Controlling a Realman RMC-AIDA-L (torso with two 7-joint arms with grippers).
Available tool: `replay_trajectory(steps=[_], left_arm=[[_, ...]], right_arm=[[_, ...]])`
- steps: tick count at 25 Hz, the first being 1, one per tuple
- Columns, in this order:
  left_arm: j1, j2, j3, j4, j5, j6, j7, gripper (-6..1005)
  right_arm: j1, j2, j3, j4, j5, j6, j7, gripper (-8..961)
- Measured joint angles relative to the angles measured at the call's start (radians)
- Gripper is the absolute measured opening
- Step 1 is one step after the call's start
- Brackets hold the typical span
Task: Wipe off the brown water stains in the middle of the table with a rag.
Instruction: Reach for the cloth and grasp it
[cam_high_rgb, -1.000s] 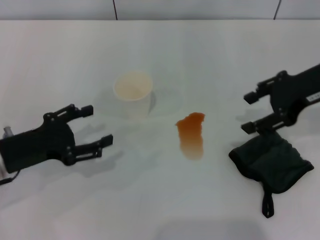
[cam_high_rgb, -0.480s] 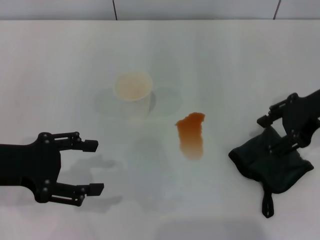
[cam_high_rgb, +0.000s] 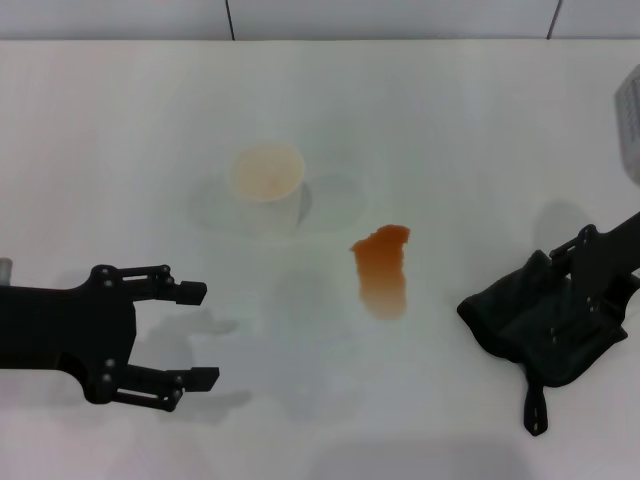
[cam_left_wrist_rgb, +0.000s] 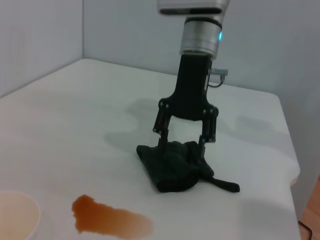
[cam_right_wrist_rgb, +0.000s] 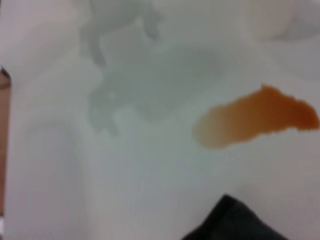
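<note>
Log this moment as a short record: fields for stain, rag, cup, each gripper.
stain: brown water stains, mid-table, unwiped
rag: rag, dark, flat on the table to the stain's right
cup: paper cup, upright, behind and left of the stain
right gripper: right gripper, open, fingers straddling the rag
left gripper: left gripper, open, empty, near left

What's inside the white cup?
The cup looks empty: its pale inner walls and bottom show, with no liquid seen. The brown water stains lie outside it, on the table.
</note>
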Motion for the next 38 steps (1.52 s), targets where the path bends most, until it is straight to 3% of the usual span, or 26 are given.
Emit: replay_trajectory(steps=[6,12,28,38], left_arm=[[-0.009,-0.008,0.000,-0.002,0.000,-0.005,-0.005,888],[-0.009,-0.009,0.000,-0.005,0.000,-0.019,-0.008,888],[-0.011,-0.010,0.000,-0.007,-0.002,-0.030,-0.009,888],[-0.011,-0.010,0.003,-0.008,-0.007,-0.034,-0.009,888]], right_arm=[[0.015,0.001,-0.073,0.041,-0.018,0.050,-0.002,744],[0.016,0.000,-0.078,0.045,-0.025,0.049,-0.018,739],[0.016,0.003,-0.081,0.041,-0.006,0.061,-0.052,87],[0.019,0.005,-0.092,0.037,0.010,0.070,-0.053,23]])
